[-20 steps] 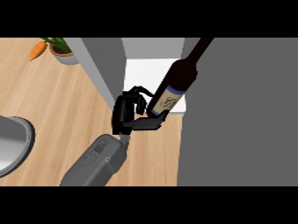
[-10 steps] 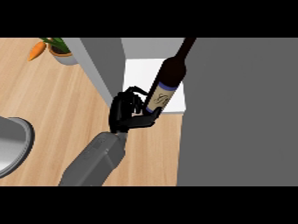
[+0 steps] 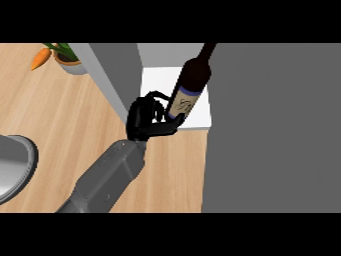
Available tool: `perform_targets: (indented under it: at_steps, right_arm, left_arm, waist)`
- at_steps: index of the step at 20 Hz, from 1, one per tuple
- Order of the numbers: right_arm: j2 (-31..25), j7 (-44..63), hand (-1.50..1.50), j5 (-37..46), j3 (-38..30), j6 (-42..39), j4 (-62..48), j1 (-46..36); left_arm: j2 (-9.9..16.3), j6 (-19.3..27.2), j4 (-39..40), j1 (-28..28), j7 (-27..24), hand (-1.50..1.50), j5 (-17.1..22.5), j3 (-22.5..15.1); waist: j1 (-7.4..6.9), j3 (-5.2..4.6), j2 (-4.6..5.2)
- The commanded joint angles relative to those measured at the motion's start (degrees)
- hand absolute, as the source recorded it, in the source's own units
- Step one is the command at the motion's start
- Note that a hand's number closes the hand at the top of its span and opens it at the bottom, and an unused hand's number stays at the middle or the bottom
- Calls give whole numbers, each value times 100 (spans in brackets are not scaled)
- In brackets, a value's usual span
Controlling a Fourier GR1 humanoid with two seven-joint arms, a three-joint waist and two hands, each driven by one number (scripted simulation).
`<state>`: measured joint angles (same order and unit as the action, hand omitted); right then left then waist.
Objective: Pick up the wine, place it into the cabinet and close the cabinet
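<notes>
Since the earlier frames the wine bottle [image 3: 190, 87] has swung more upright and shifted left, deeper over the white cabinet floor [image 3: 158, 82] — its neck still runs up to the view's top edge, now leaning less to the right.

One hand [image 3: 149, 120] shows, on a grey forearm [image 3: 105, 177] coming up from the lower edge. Which arm it is cannot be settled from this view alone; from its place left of centre, with no other hand in sight, I read it as the left. Fingers curled round the bottle's lower body, thumb pressed near the pale label [image 3: 183, 106] — grasping the wine, not released.

Bottle: dark glass, blue band above the label, base at the hand, just over the front edge of the white floor. Whether the base touches the floor cannot be told.

Outward: the grey cabinet side wall [image 3: 114, 75] stands just left of the hand. A broad grey panel [image 3: 280, 130] fills the right side — most likely the open cabinet door, seen close. Wooden counter [image 3: 40, 115] beneath. A grey round rim [image 3: 27, 165] at the left edge, perhaps a sink or bowl. Far top left, a small pot with a carrot-like ornament [image 3: 55, 56].

Progress, as judged: pick-up done; placing under way, bottle at the cabinet mouth. Left — set it down, let go, withdraw, close the door.
</notes>
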<state>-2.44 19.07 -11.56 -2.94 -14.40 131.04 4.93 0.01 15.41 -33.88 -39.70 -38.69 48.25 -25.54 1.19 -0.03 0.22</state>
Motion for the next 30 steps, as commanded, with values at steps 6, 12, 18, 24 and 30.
perform_targets:
  at_steps: [6, 12, 18, 24, 30]
  right_arm:
    - [-35, -436, -150, 16, -135, -175, -498, -87]
    - [-148, -119, -150, -374, -349, -139, -140, -77]
    - [179, -501, -150, 309, 293, -175, -27, 384]
    - [-22, -110, -150, 55, 53, -51, -260, -358]
    - [75, -241, -150, 199, 247, -85, -239, -176]
  left_arm:
    - [-1, -200, 603, -515, -366, 150, 896, -397]
    - [-1, -237, 1119, -1283, 179, 150, 907, 28]
    - [-1, -258, 1782, -1356, -169, 150, 1077, -142]
    - [-1, -178, 2019, -1578, 53, 150, 1139, -134]
    - [-1, -226, 2483, -1821, -462, 150, 1275, 279]
  waist:
    - [80, -1, 23]
    - [26, 1, 9]
    - [184, -2, 50]
    - [174, -4, 64]
    - [242, -7, 108]
